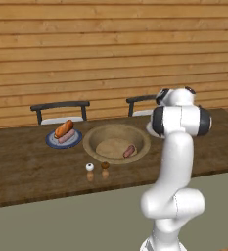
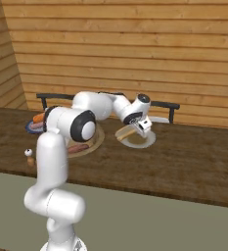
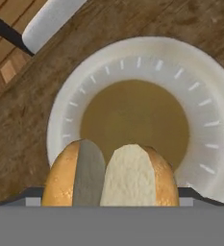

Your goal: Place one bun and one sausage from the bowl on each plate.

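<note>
Left base view first: you've got the dark blue round plate [image 1: 63, 139] on the brown wooden table [image 1: 27, 171] already carrying the glossy orange-brown bun [image 1: 64, 128] with the pale pink sausage [image 1: 66, 137] lying right beside it. Next to that plate sits the wide tan wooden bowl [image 1: 116, 142], and the darker reddish-brown sausage [image 1: 129, 151] is still inside, toward its right side. Two little shakers, one white-topped [image 1: 89, 171] and one brown-topped [image 1: 104, 169], stand just in front of the bowl. Two dark chairs [image 1: 59, 111] sit behind the table.

Right base view: your arm is stretched out over the white round plate [image 2: 137, 139], and the pincer [image 2: 135, 128] hangs right above it with the pale tan split bun [image 2: 126, 133] in it, tilted, its low end near the plate's rim.

Hand view: that split bun [image 3: 113, 175] sits at the bottom, between the finger tips, which the bun mostly hides. So the jaws are spread wide but closed around the bun. The white plate [image 3: 200, 120] with its tan centre is directly below.
</note>
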{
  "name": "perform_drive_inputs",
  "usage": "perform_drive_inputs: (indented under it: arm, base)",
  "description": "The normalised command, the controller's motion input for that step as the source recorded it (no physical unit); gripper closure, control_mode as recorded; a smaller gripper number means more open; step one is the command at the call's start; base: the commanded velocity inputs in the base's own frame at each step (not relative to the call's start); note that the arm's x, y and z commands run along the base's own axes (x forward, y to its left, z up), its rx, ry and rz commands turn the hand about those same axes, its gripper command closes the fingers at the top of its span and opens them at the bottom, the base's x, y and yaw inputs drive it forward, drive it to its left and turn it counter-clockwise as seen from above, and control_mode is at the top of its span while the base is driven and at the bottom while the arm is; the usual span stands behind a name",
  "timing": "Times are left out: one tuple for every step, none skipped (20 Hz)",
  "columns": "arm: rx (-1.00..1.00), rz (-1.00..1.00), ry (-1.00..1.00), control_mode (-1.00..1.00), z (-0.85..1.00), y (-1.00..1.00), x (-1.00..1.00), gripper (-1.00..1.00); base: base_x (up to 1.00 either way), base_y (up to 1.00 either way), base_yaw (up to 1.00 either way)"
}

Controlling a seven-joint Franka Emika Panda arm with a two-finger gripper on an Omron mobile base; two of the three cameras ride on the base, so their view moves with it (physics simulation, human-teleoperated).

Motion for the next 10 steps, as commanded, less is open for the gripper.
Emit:
perform_drive_inputs:
  arm:
    - [0.09,-0.03,0.0,-1.0,0.0,-0.44,0.91,1.0]
    - [0.06,-0.02,0.0,-1.0,0.0,-0.16,0.82,1.0]
    - [0.05,-0.02,0.0,-1.0,0.0,0.0,0.8,1.0]
    - [0.03,-0.01,0.0,-1.0,-0.1,0.0,0.75,1.0]
    - [0.0,-0.01,0.0,-1.0,-0.22,0.0,0.59,1.0]
    - [0.0,-0.01,0.0,-1.0,-0.34,0.0,0.42,1.0]
    - [0.0,-0.01,0.0,-1.0,-0.41,0.0,0.21,1.0]
    - [0.0,0.0,0.0,-1.0,-0.49,0.0,0.03,1.0]
    - [0.0,0.0,0.0,-1.0,-0.56,0.0,0.0,1.0]
    - [0.0,0.0,0.0,-1.0,-0.62,0.05,0.0,1.0]
  base:
    - [0.0,0.0,0.0]
    - [0.0,0.0,0.0]
    - [0.0,0.0,0.0]
    - [0.0,0.0,0.0]
    - [0.0,0.0,0.0]
    - [0.0,0.0,0.0]
    - [0.0,0.0,0.0]
    - [0.0,0.0,0.0]
    - [0.0,0.0,0.0]
    - [0.0,0.0,0.0]
